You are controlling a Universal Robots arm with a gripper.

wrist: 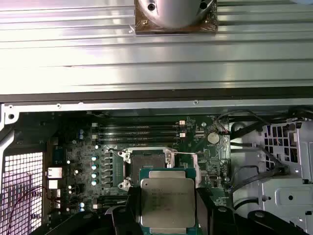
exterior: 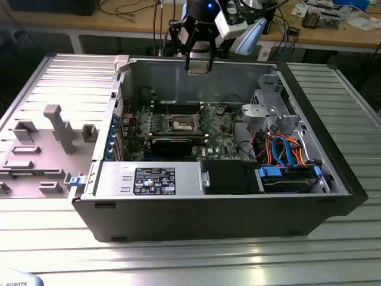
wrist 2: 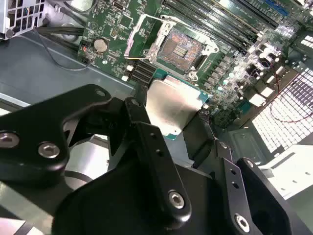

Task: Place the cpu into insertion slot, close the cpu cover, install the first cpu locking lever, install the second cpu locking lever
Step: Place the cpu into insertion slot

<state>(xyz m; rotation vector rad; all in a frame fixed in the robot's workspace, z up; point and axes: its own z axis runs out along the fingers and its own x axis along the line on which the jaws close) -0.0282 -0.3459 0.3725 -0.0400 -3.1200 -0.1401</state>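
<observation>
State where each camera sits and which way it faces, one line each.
Exterior view: off the arm, looking down into the open computer case; the gripper hangs over its far wall.
First wrist view: on the wrist, facing down past the held cpu to the motherboard.
Second wrist view: on the wrist, angled across the gripper toward the motherboard.
Both wrist views share the cpu and socket.

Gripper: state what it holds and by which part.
The gripper holds the cpu by two opposite edges, one finger on each, with its metal top left uncovered. The socket is empty.
</observation>
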